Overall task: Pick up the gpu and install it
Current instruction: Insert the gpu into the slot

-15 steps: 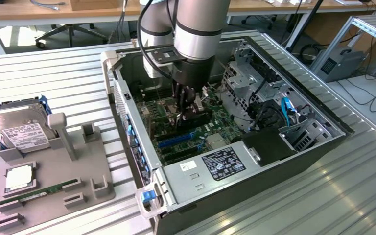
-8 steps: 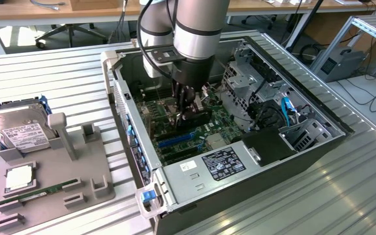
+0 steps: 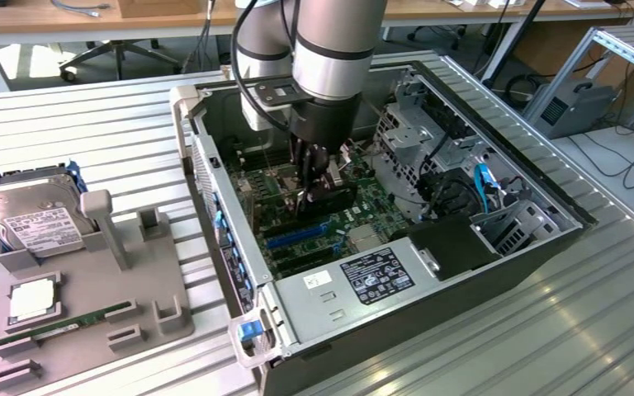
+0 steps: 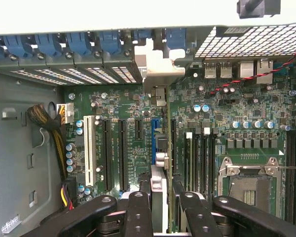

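Note:
My gripper (image 3: 319, 188) reaches down into the open computer case (image 3: 537, 247), over the green motherboard (image 3: 378, 210). It is shut on the gpu (image 3: 335, 200), a dark card held upright on edge between the fingers. In the wrist view the gpu (image 4: 159, 183) appears edge-on between the two black fingers (image 4: 138, 212) of the gripper (image 4: 163, 210). The card runs along the blue expansion slot (image 4: 153, 136), and its pale metal bracket (image 4: 155, 64) sits at the case's rear slot openings. I cannot tell whether the card's edge is pressed fully into the slot.
A grey fixture tray (image 3: 86, 305) on the exterior view's left carries a hard drive (image 3: 30, 219), a processor (image 3: 33, 299) and a RAM stick (image 3: 63, 322). Inside the case are the power supply (image 3: 372, 276), a drive cage (image 3: 416, 140), the processor socket (image 4: 249, 185) and a cable bundle (image 4: 54, 133).

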Controlling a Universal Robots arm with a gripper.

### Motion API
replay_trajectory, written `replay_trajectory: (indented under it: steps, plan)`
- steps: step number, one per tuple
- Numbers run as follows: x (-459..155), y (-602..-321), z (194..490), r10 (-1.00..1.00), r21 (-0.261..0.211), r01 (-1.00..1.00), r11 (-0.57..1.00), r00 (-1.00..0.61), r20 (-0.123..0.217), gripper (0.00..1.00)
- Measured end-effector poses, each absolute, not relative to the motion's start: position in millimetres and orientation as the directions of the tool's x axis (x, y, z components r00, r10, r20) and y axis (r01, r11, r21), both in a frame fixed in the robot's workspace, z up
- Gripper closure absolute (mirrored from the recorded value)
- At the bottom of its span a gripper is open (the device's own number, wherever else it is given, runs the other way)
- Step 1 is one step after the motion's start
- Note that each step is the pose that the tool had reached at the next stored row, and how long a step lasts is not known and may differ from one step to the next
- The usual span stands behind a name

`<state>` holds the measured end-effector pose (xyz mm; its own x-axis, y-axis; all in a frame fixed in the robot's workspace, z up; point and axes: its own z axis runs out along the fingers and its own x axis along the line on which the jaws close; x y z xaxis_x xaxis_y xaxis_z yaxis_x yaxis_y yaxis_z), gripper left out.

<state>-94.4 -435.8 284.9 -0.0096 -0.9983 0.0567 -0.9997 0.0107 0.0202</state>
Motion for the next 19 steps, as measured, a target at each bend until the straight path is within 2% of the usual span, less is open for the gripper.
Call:
replay_trajectory:
  steps: [7,11,19]
  plan:
    - [-94.5,-435.8,284.9,-0.998,0.020,-1.000,0.011,-0.010,0.056,0.73]
    - [-94.5,-436.0,284.9,-1.000,0.021,-1.000,0.010,-0.010,0.016,0.73]
    - [-94.4,-436.1,284.9,-1.000,0.021,-1.000,0.012,-0.012,0.013,0.73]
